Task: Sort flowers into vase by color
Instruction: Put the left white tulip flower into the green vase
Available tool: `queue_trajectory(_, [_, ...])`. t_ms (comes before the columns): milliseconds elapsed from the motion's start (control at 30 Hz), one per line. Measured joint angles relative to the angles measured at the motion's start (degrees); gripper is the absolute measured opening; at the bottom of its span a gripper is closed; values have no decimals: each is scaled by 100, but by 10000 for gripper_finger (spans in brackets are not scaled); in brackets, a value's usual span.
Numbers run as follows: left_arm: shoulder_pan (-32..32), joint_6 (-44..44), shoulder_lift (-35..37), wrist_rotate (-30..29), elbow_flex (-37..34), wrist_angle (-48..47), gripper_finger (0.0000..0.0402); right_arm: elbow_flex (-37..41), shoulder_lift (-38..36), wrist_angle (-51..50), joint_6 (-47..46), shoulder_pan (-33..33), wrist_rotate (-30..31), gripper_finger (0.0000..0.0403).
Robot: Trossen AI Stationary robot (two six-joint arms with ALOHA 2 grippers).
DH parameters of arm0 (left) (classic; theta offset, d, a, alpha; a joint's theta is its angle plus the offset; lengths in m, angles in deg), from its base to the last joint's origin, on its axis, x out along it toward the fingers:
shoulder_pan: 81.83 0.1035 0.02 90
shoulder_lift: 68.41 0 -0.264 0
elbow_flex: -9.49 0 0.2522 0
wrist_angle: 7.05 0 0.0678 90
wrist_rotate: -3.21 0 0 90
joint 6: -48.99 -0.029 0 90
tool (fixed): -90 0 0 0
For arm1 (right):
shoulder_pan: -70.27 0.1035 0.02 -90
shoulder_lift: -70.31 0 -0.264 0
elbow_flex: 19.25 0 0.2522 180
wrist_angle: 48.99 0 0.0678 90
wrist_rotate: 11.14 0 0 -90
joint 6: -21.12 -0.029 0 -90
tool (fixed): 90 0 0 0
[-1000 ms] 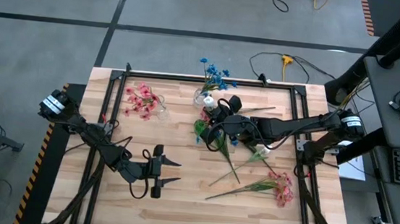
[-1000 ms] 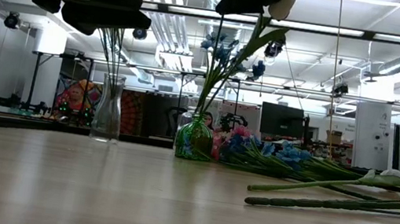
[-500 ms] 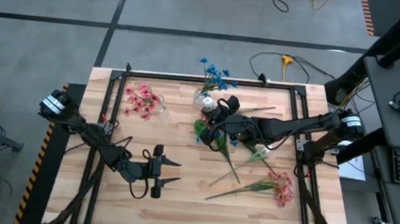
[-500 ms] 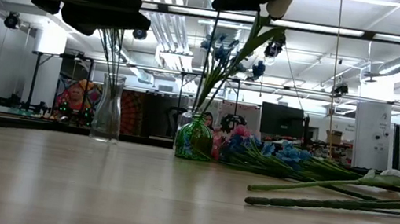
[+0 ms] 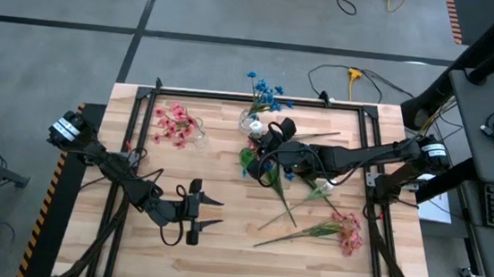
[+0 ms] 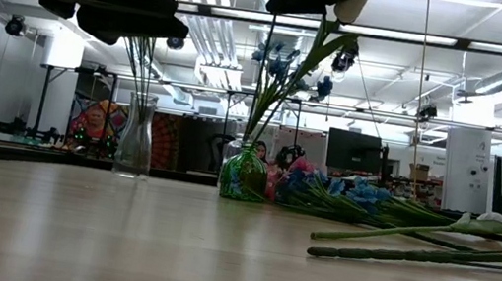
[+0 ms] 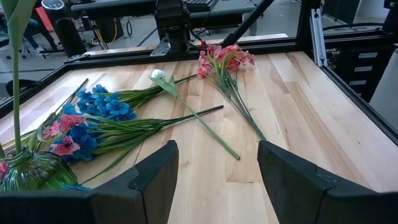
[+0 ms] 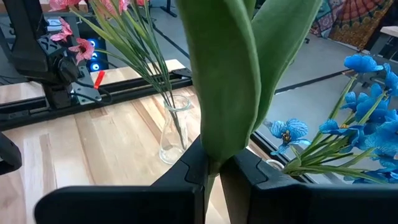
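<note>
Here's the right gripper [image 5: 258,139] up over the middle of the pale wooden table [image 5: 219,253], jaws pinched tight on a white-budded sprig with broad green leaves [image 8: 230,74]; the right wrist view shows the stem squeezed between the two fingers. It hangs above the round green glass vase [image 6: 244,174], which stands near the middle of the table; a clear glass vase near the far edge already carries tall bright blue blossoms [image 6: 277,65].

Over towards the far left corner, a clear glass bottle vase [image 6: 135,143] has pink flowers [image 5: 173,121] standing in it. So two colours are started, I'd say, and plenty is left.

Still lying flat: a bundle of blue and pink sprigs [image 7: 93,118] just beside the green vase, a white bud on a long stem [image 7: 186,109] crossing the middle, and a pink cluster with thin green stems [image 5: 346,232] towards the near right corner. The green vase is the third one visible.

The left gripper [image 5: 207,211] waits near the front edge, left of centre, jaws apart and holding nothing.
</note>
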Motion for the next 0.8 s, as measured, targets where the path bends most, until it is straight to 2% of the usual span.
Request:
queue_trajectory(600, [-1,2,0,0,2,-4,204,0,0,-86,12,0,1,24])
queue_trajectory(800, [-2,2,0,0,2,-4,204,0,0,-86,11,0,1,41])
